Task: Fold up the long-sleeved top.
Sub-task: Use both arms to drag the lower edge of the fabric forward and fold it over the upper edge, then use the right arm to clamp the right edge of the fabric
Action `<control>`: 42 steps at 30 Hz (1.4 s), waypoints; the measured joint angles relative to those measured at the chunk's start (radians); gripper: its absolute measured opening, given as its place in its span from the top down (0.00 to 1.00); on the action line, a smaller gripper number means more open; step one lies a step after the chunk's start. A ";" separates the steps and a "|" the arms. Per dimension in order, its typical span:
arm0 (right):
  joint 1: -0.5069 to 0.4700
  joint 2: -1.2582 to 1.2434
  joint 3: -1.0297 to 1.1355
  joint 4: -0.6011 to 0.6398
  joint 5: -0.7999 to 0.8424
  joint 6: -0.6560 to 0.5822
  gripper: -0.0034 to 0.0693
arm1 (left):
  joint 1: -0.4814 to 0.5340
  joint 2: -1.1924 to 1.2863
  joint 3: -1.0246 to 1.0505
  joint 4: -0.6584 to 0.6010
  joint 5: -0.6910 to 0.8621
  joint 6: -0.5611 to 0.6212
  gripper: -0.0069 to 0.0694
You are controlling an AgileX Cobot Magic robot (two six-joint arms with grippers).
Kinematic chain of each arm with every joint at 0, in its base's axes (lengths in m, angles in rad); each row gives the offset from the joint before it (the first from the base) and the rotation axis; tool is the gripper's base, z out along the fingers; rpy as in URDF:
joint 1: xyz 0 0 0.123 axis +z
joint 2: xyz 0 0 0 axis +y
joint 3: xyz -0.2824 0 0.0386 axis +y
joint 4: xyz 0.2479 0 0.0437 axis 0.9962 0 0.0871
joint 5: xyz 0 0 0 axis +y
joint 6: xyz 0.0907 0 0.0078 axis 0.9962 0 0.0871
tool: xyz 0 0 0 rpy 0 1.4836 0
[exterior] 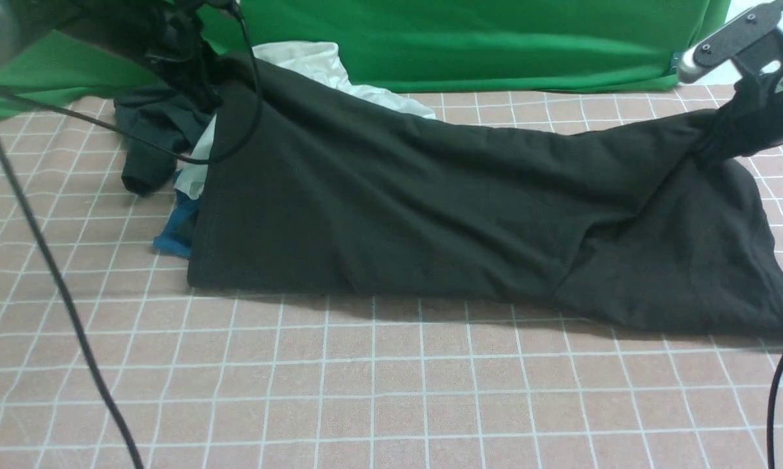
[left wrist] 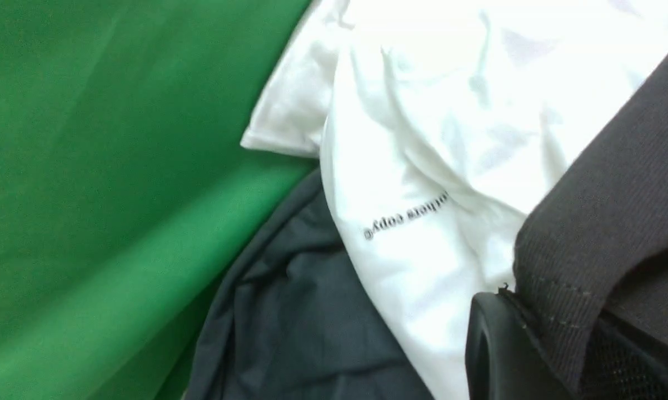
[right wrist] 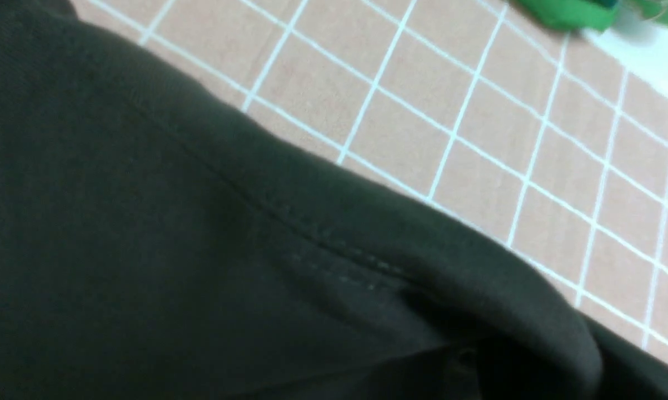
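Note:
The long-sleeved top [exterior: 430, 208], a big black sweatshirt, is stretched across the table between both arms, with its lower edge resting on the cloth. At the far left my left gripper [exterior: 214, 98] is raised and shut on one corner. In the left wrist view one black finger [left wrist: 506, 355] presses the ribbed hem [left wrist: 589, 244]. At the far right my right gripper [exterior: 727, 133] is lifted and shut on bunched fabric. The top [right wrist: 200, 250] covers the lower left of the right wrist view and hides the fingers there.
A white shirt [exterior: 313, 62] and a dark grey-green tee [exterior: 150, 137] lie piled behind the left end, with a blue cloth [exterior: 176, 231] below them. A green backdrop [exterior: 496, 39] closes the far side. Black cables [exterior: 59, 286] hang over the pink grid tablecloth [exterior: 391, 391].

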 joint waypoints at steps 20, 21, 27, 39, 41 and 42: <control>-0.113 -0.136 -0.016 -0.003 0.213 0.223 0.29 | 0.002 -0.005 -0.009 0.001 -0.118 -0.112 0.17; -0.125 -0.156 -0.017 -0.003 0.255 0.246 0.29 | 0.003 -0.018 -0.009 0.001 -0.108 -0.133 0.17; -0.200 -0.211 0.059 0.107 0.486 0.335 0.05 | -0.032 -0.148 -0.009 -0.037 0.124 -0.282 0.68; -0.211 -0.042 0.174 0.266 0.330 0.339 0.00 | -0.288 -0.510 0.465 -0.105 0.062 -0.332 0.90; -0.208 -0.009 0.174 0.287 0.319 0.338 0.00 | -0.349 -0.593 0.595 -0.114 -0.018 -0.333 0.90; -0.205 0.001 0.174 0.292 0.313 0.337 0.00 | -0.373 -0.624 0.643 -0.117 -0.055 -0.334 0.90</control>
